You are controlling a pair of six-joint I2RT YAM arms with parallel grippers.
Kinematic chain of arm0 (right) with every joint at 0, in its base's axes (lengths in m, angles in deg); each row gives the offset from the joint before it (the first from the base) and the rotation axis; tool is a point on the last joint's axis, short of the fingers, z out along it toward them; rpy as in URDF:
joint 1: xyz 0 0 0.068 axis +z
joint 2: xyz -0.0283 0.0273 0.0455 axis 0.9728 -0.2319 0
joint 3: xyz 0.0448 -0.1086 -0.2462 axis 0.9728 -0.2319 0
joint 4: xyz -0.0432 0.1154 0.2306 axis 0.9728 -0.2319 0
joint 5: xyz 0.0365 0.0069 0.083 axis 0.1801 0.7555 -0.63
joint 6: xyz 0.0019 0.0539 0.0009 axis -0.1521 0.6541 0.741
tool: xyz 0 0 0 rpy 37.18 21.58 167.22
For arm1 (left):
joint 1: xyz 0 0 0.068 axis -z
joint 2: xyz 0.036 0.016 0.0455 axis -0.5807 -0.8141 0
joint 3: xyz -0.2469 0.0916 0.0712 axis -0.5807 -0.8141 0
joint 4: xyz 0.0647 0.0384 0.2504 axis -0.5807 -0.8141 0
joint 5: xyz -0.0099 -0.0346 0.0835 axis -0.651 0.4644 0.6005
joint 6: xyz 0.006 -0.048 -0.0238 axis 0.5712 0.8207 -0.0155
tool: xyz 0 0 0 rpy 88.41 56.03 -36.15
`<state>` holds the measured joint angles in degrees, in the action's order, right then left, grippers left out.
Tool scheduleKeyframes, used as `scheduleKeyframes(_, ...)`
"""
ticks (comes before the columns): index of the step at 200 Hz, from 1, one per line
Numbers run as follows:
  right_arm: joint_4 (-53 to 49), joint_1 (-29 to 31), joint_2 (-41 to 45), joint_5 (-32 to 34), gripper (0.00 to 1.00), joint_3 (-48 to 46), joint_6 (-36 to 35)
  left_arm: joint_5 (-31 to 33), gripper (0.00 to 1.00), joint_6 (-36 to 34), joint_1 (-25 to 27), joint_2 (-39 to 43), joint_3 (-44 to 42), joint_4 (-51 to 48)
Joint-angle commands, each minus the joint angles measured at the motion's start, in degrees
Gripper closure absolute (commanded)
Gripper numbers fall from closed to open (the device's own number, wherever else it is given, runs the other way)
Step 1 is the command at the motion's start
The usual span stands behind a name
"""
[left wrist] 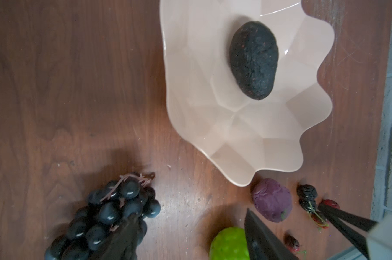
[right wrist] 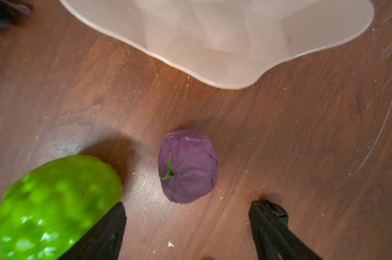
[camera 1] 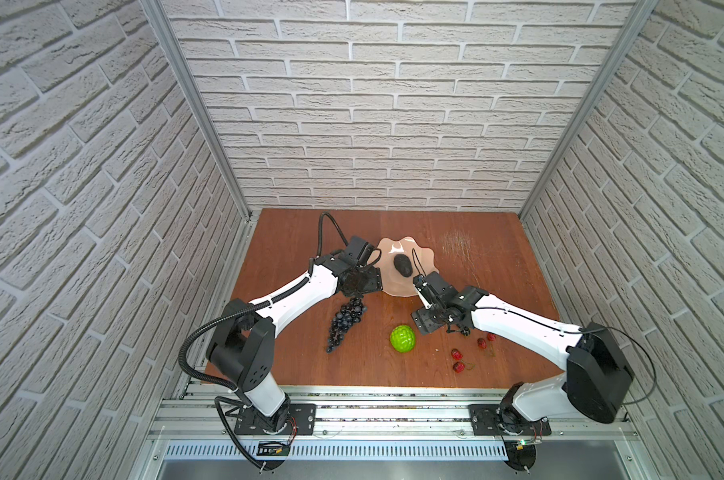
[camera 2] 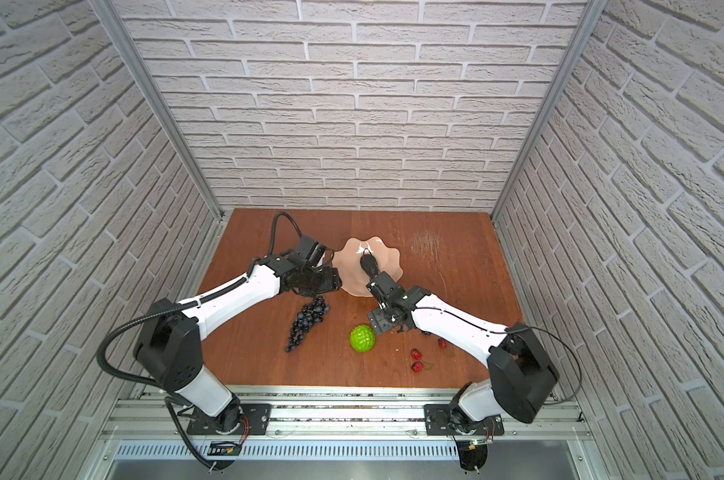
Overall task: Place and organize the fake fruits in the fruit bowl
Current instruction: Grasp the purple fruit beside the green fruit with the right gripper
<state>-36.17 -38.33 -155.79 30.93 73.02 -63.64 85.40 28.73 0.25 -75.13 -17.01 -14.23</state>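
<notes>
Downward, right tool (right wrist: 189, 209) spread near purple fruit (right wrist: 188, 166), left tool (left wrist: 190, 213) over grapes (left wrist: 114, 213)

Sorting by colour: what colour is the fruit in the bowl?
The avocado is matte black, clearest in the left wrist view.

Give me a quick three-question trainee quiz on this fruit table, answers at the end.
1. True or false: the green bumpy fruit lies on the table, outside the fruit bowl.
2. Which fruit is in the bowl? A grape bunch, B avocado, C cherries.
3. Fill in: the fruit just ahead of the open right gripper is coloured ___.
Key: 1 true. 2 B. 3 purple, the purple fruit.
</notes>
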Motion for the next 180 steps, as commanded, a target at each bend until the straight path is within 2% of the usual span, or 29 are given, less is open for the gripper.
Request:
scheduleKeyframes(1,0.95,0.26,-1.9,2.51,0.14,2.76,-1.03,2.0,0.26,1.16,-0.45,3.25,-1.32,4.2)
scheduleKeyframes(61,1.65,-0.5,-10.55,-0.42,0.26,5.83,-1.53,0.75,0.26,2.14,-1.63,3.77,-2.04,4.89)
scheduleKeyframes(180,3.96,-0.49,-11.35,-1.54,0.44,3.44,-0.25,0.19,0.26,3.34,-1.5,3.31,-2.31,5.46)
